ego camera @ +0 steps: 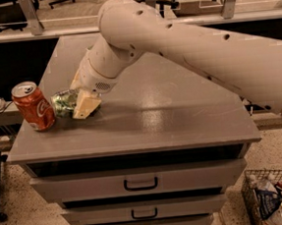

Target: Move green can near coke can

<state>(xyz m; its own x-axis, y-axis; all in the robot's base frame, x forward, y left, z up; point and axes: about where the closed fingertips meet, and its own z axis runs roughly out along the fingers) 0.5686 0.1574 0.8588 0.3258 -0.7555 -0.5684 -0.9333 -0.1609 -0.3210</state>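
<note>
The coke can (32,106), red-orange with white script and a silver top, stands tilted at the left edge of the grey cabinet top (170,112). The green can (64,102), crushed and shiny, lies right beside it, touching or nearly touching its right side. My gripper (81,104) comes in from the upper right and is opening at the green can's right end, with one pale finger (86,105) in front of it. The can rests at table height.
The cabinet has three drawers with dark handles (140,185) below the top. A wire basket (277,202) of packets stands on the floor at the lower right. Chairs and table legs are behind the cabinet. The coke can is close to the cabinet's left edge.
</note>
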